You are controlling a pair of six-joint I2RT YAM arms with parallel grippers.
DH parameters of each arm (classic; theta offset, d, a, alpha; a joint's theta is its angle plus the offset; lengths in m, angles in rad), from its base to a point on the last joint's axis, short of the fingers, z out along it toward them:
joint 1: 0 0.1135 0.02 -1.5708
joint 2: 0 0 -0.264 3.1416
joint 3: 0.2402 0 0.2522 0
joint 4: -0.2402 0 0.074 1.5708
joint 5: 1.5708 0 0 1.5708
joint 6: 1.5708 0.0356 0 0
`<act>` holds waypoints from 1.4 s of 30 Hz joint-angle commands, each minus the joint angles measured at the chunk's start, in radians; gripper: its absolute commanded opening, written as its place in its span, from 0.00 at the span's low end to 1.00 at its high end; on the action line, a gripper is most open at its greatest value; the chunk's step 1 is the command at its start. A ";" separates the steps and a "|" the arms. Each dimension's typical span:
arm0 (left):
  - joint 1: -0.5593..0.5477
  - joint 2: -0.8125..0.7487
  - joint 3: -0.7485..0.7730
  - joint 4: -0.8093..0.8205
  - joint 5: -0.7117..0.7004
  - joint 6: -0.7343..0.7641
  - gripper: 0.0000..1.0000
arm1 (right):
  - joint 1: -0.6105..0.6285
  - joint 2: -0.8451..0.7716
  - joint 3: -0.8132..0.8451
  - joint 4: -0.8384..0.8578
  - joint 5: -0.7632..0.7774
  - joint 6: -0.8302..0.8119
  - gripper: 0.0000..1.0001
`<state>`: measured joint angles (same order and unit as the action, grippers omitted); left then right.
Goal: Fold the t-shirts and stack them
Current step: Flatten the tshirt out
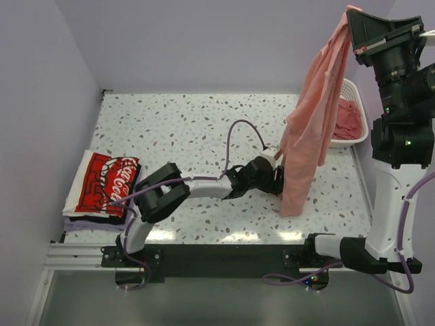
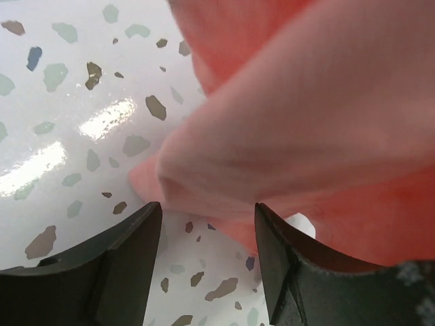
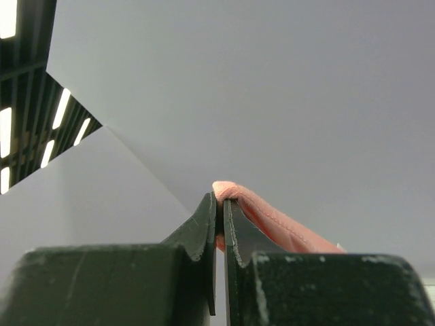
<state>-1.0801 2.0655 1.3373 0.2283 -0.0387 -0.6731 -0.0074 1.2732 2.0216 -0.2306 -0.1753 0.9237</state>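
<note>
1. From above: the right arm is raised high, and a salmon-pink t-shirt hangs from its top down towards the table. The left fingers sit low at the shirt's bottom edge. A white logo t-shirt lies folded on a stack at the table's left edge. A basket with pink cloth in it stands far right.
2. Left wrist: the left fingers stand apart, with pink cloth bunched at their tips, unclamped.
3. Right wrist: the right fingers are pinched shut on the shirt's hem.

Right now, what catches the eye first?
A salmon-pink t-shirt hangs from the raised right gripper, which is pinched shut on its edge, on the right. The left gripper stands open near its bottom. At far left sits a folded stack topped by a red-print tee.
</note>
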 commanded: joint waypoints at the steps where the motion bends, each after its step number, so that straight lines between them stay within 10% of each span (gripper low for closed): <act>1: -0.010 0.027 0.043 0.112 0.058 0.041 0.61 | 0.000 -0.023 -0.006 0.050 -0.001 0.004 0.00; 20: -0.020 -0.019 -0.079 0.215 0.103 0.017 0.54 | 0.000 -0.072 -0.152 0.073 0.019 -0.025 0.00; 42: -0.021 0.159 0.201 0.051 0.060 -0.022 0.56 | 0.000 -0.078 -0.178 0.057 0.036 -0.059 0.00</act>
<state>-1.0954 2.2261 1.5021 0.2996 0.0521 -0.6811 -0.0074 1.2217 1.8301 -0.2268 -0.1661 0.8841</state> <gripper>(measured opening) 0.554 0.030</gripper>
